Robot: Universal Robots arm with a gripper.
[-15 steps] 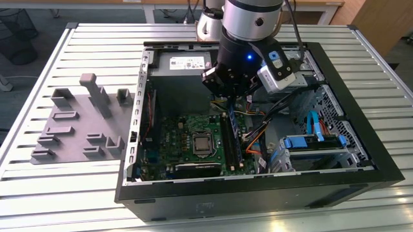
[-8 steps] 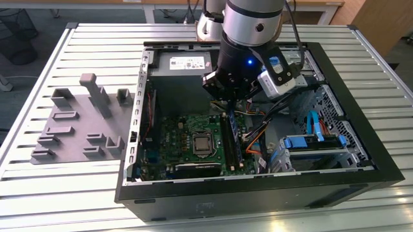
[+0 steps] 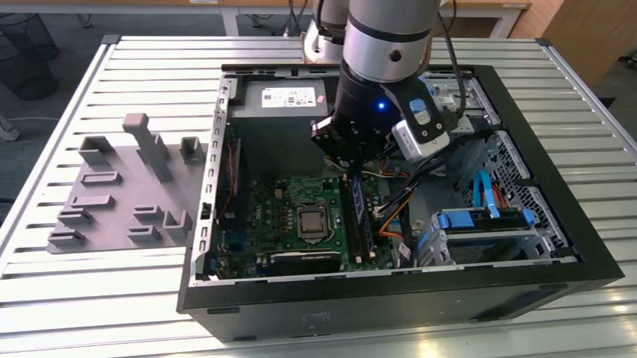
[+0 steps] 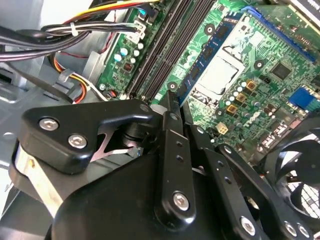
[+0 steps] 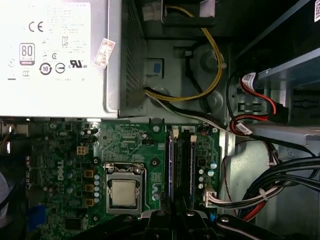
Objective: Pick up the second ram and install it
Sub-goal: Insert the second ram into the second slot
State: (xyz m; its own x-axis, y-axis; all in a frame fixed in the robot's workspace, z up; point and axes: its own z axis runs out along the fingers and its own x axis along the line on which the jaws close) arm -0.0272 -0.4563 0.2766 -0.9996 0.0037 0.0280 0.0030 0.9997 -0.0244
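A Universal Robots arm is reaching straight down into an open computer case (image 3: pixel 587 250) on a slatted table (image 3: pixel 149 67). Its gripper (image 3: pixel 350 168) is hovering low over the memory slots (image 3: pixel 350 216) of the green motherboard (image 3: pixel 268 205).

In the exterior view the wrist is hanging near-vertical, with the gripper at the slots' 12 o'clock end and the processor socket (image 3: pixel 312 221) at their 9 o'clock. That upright pose appears chosen so the tool can be bearing straight down along a slot, not across it.

The second ram (image 4: pixel 199 67) is held on edge by the gripper above the slot bank, just beside the socket, its blue face and dark chips showing. It is probably held there so that a downward push can seat it. The tool's tip is holding the stick close to one end. The gripper is nearly closed.

Bundled cables (image 4: pixel 60 35) are running clear of the slots on the side away from the socket. A grey parts fixture (image 3: pixel 119 216) is lying at the case's 9 o'clock, and the power supply (image 3: pixel 283 95) is sitting at the board's 12 o'clock.
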